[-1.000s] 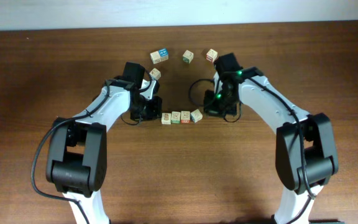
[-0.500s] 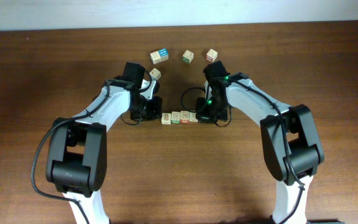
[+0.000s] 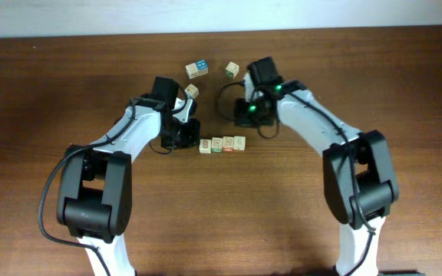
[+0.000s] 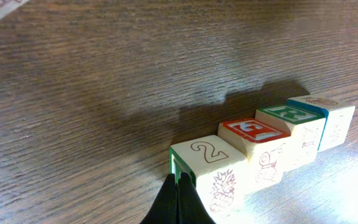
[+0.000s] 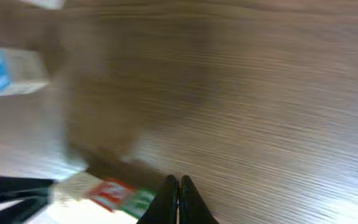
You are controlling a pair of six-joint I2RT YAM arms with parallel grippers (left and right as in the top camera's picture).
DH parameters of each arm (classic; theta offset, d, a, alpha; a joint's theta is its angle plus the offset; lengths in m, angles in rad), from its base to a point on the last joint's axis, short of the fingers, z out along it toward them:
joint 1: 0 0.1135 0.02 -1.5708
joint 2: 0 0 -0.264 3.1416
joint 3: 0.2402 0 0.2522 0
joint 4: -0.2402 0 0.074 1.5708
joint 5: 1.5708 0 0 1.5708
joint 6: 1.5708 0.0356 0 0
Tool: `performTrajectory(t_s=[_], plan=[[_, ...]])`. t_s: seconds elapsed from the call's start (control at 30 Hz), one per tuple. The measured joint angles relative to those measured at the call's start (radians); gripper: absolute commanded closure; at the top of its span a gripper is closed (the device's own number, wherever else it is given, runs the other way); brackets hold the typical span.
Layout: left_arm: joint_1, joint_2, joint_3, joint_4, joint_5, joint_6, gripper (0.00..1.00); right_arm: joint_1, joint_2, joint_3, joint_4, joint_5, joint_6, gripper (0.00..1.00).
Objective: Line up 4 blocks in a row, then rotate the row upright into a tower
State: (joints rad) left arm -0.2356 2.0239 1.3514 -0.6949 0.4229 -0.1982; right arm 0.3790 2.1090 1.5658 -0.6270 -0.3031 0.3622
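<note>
Since these blocks (image 3: 222, 144) are small wooden cubes, I judge them light, rigid and a little slick on the varnished table (image 3: 52, 92). They should slide or spin under a gentle nudge, and tip if I push them high. To turn one, I would take it across two opposite side faces, low and square, or press a corner with a closed tip. They will not crush, but a pinch off-centre could squirt one out sideways.

The four sit in a tight row near the table's middle, face against face, running left to right between the two arms.

The left gripper (image 4: 179, 190) has its fingers pressed together with nothing between them. The arm is folded low, with the tips down at the left end of the row against the cube marked 2. Whether they touch it or stop just short I cannot tell.

The right gripper (image 5: 179, 186) is also pinched together and empty. It is reaching in beyond the row's right end, nearer the loose cubes (image 3: 232, 70), and its own view is blurred.
</note>
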Motion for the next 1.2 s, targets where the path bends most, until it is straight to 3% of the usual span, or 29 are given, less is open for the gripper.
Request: performTrajectory(t_s=[0.17, 0.63, 0.93, 1.2], plan=[[0.0, 0.0, 0.0, 0.0, 0.0, 0.0, 1.0, 0.111, 0.015, 0.0, 0.056, 0.016, 0.042, 0.96], [0.0, 0.0, 0.0, 0.0, 0.0, 0.0, 1.0, 0.154, 0.045, 0.0, 0.013, 0.034, 0.057, 0.96], [0.0, 0.0, 0.0, 0.0, 0.0, 0.0, 1.0, 0.11, 0.045, 0.019, 0.039, 0.035, 0.058, 0.95], [0.0, 0.0, 0.0, 0.0, 0.0, 0.0, 1.0, 0.093, 0.047, 0.021, -0.049, 0.052, 0.086, 0.95]])
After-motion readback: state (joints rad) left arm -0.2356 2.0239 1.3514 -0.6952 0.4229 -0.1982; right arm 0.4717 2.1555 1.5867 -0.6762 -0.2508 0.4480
